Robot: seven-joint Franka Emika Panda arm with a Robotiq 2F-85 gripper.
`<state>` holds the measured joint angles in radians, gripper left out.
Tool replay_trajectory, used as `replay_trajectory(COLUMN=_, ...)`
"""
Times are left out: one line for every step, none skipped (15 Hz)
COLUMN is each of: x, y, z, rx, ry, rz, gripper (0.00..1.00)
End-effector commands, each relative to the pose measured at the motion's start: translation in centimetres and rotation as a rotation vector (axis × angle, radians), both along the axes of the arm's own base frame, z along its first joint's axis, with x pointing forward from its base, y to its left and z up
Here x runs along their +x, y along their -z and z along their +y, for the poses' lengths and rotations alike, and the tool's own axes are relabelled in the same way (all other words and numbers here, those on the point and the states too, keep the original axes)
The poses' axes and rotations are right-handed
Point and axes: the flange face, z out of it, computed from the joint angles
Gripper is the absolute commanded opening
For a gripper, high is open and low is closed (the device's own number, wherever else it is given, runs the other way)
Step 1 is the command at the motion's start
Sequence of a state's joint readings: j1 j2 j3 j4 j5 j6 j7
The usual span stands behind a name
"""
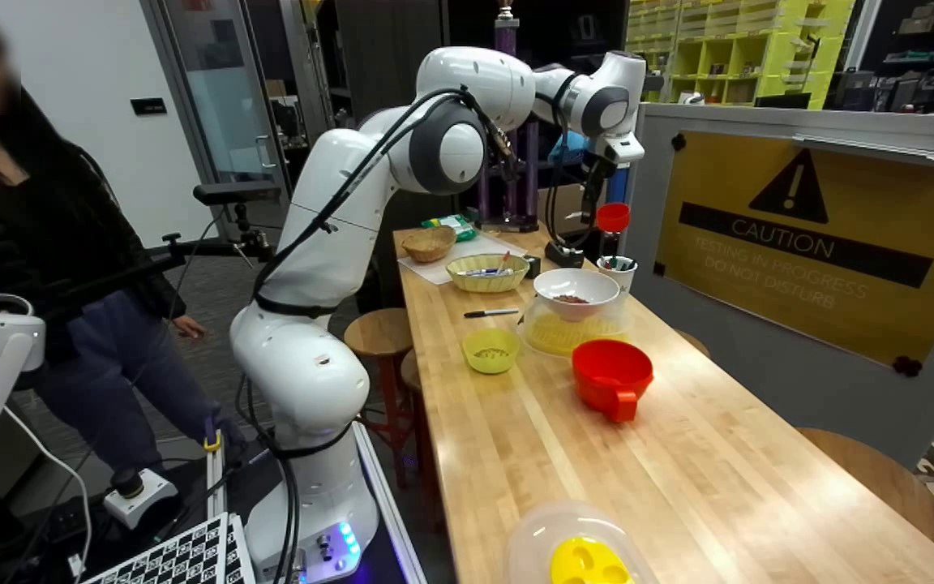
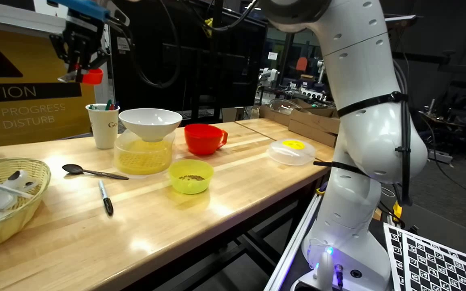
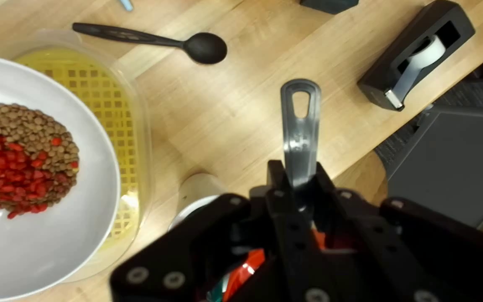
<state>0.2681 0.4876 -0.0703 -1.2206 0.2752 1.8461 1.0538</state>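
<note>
Above the desk (image 3: 233, 113), our claw (image 3: 299, 173) clamps a red scoop (image 2: 92, 76); wrist view puts a white bowl (image 3: 23, 251) at nine o'clock.

Table (image 2: 75, 242): pale wood, smooth, glossy in patches. Scoop handle (image 3: 301, 140): smooth, shiny, grey metal. White bowl (image 3: 57, 239): smooth, softly glossy. Red cup (image 2: 201, 142): glossy plastic. Spoon (image 3: 130, 35): plastic, slight sheen. Basket (image 2: 12, 224): woven, rough-textured. Tape dispenser (image 3: 386, 71): matt plastic. End effector (image 3: 299, 176): matt, metallic-looking screw heads (image 3: 174, 280).
</note>
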Motion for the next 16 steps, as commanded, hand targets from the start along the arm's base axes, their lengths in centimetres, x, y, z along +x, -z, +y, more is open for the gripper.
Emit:
replay_trajectory(x=-3.2, y=0.8, z=-3.3, rx=-0.018, ry=-0.005, rz=-0.004, gripper=0.04)
replay_trajectory(x=-3.9, y=1.0, z=-3.7, rx=-0.023, ry=-0.010, rz=-0.006, gripper=0.04)
replay_trajectory(x=-4.6, y=1.3, z=-4.4, rx=-0.027, ry=-0.004, rz=-0.005, gripper=0.04)
replay_trajectory(x=-5.4, y=1.6, z=-5.0, rx=-0.026, ry=0.008, rz=-0.004, gripper=0.04)
replay_trajectory(x=-6.2, y=1.8, z=-5.5, rx=-0.020, ry=0.019, rz=-0.006, gripper=0.04)
replay_trajectory(x=-6.8, y=1.7, z=-5.7, rx=-0.015, ry=0.029, rz=-0.007, gripper=0.04)
replay_trajectory(x=-7.5, y=1.6, z=-6.0, rx=-0.016, ry=0.036, rz=-0.010, gripper=0.04)
replay_trajectory(x=-8.0, y=1.3, z=-6.3, rx=-0.015, ry=0.044, rz=-0.015, gripper=0.04)
replay_trajectory(x=-8.6, y=0.9, z=-6.4, rx=-0.014, ry=0.049, rz=-0.020, gripper=0.04)
replay_trajectory(x=-9.2, y=0.5, z=-6.5, rx=-0.020, ry=0.049, rz=-0.023, gripper=0.04)
replay_trajectory(x=-9.7, y=0.1, z=-6.5, rx=-0.022, ry=0.049, rz=-0.025, gripper=0.04)
replay_trajectory(x=-10.2, y=-0.3, z=-6.5, rx=-0.024, ry=0.049, rz=-0.028, gripper=0.04)
replay_trajectory(x=-10.6, y=-0.6, z=-6.6, rx=-0.027, ry=0.045, rz=-0.027, gripper=0.04)
replay_trajectory(x=-11.1, y=-0.9, z=-6.5, rx=-0.033, ry=0.041, rz=-0.026, gripper=0.04)
replay_trajectory(x=-11.6, y=-0.8, z=-6.5, rx=-0.047, ry=0.035, rz=-0.019, gripper=0.04)
replay_trajectory(x=-12.1, y=-0.7, z=-6.5, rx=-0.060, ry=0.026, rz=-0.010, gripper=0.04)
